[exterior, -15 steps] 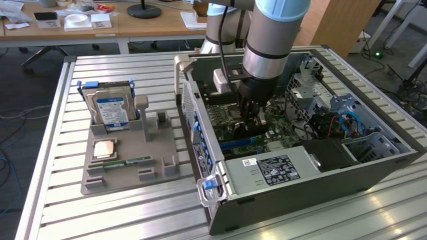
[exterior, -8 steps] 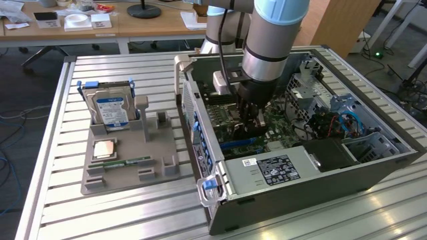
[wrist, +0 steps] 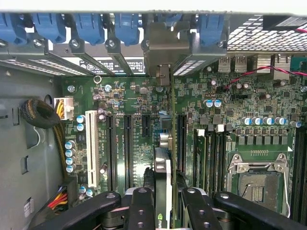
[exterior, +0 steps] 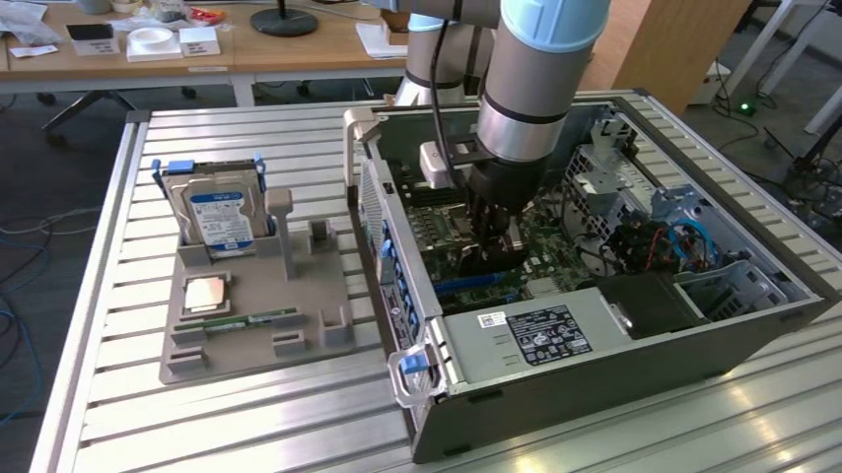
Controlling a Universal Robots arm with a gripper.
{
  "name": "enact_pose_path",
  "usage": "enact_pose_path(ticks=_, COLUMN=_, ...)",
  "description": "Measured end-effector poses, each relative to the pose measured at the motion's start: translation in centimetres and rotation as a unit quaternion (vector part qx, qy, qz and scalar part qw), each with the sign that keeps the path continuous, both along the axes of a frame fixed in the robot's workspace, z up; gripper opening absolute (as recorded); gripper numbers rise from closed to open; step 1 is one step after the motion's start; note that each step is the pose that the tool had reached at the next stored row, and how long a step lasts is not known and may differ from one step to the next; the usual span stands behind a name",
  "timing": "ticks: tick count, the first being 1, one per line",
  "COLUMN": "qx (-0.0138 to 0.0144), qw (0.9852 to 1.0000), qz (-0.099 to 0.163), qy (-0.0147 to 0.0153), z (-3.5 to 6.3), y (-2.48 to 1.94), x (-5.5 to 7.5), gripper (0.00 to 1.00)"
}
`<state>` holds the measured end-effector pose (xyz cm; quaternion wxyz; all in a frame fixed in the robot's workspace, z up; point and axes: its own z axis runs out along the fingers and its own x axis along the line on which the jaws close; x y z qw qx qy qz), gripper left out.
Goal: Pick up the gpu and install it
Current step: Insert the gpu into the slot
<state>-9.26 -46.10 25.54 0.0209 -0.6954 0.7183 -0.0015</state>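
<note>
The gripper (wrist: 165, 196) is clamped on the gpu (wrist: 163, 165), which hangs edge-on close over the motherboard (wrist: 230, 96) inside the case (exterior: 736, 325), between the long dark slots (wrist: 127, 143). To seat it well, hold the card upright, line its lower edge up with the 1 slot beneath it, and press straight down without twisting. Its long axis runs along the slots, the far end pointing at the rear wall with the blue latches (wrist: 91, 26).
</note>
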Motion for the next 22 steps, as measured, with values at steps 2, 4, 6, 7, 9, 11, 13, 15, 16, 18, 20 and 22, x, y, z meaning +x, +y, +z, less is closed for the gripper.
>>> enact_pose_path(ticks=2, qx=0.0, qw=1.0, qz=0.0, qy=0.0003, z=0.0, y=0.0, x=-0.01, gripper=0.27)
enact_pose_path(ticks=4, qx=0.0, qw=1.0, qz=0.0, qy=0.0009, z=0.0, y=0.0, x=-0.02, gripper=0.27)
enact_pose_path(ticks=6, qx=0.0, qw=1.0, qz=-0.001, qy=0.0013, z=0.0, y=0.0, x=-0.03, gripper=0.27)
enact_pose_path(ticks=7, qx=0.0, qw=1.0, qz=-0.001, qy=0.0015, z=-0.01, y=0.0, x=-0.03, gripper=0.27)
enact_pose_path(ticks=9, qx=0.0, qw=1.0, qz=-0.001, qy=0.0021, z=0.0, y=0.0, x=-0.04, gripper=0.27)
enact_pose_path(ticks=11, qx=0.0001, qw=1.0, qz=-0.001, qy=0.0025, z=-0.05, y=0.0, x=-0.04, gripper=0.27)
enact_pose_path(ticks=13, qx=0.0, qw=1.0, qz=-0.002, qy=0.0028, z=-0.07, y=0.0, x=-0.04, gripper=0.27)
enact_pose_path(ticks=15, qx=0.0001, qw=1.0, qz=-0.002, qy=0.0028, z=-0.16, y=0.01, x=-0.04, gripper=0.27)
enact_pose_path(ticks=16, qx=0.0001, qw=1.0, qz=-0.002, qy=0.0029, z=-0.21, y=0.0, x=-0.04, gripper=0.27)
enact_pose_path(ticks=18, qx=0.0, qw=1.0, qz=-0.002, qy=0.0029, z=-0.31, y=0.0, x=-0.04, gripper=0.27)
enact_pose_path(ticks=20, qx=-0.0001, qw=1.0, qz=-0.002, qy=0.003, z=-0.33, y=0.0, x=-0.04, gripper=0.27)
enact_pose_path(ticks=22, qx=0.0, qw=1.0, qz=-0.002, qy=0.003, z=-0.37, y=0.0, x=-0.04, gripper=0.27)
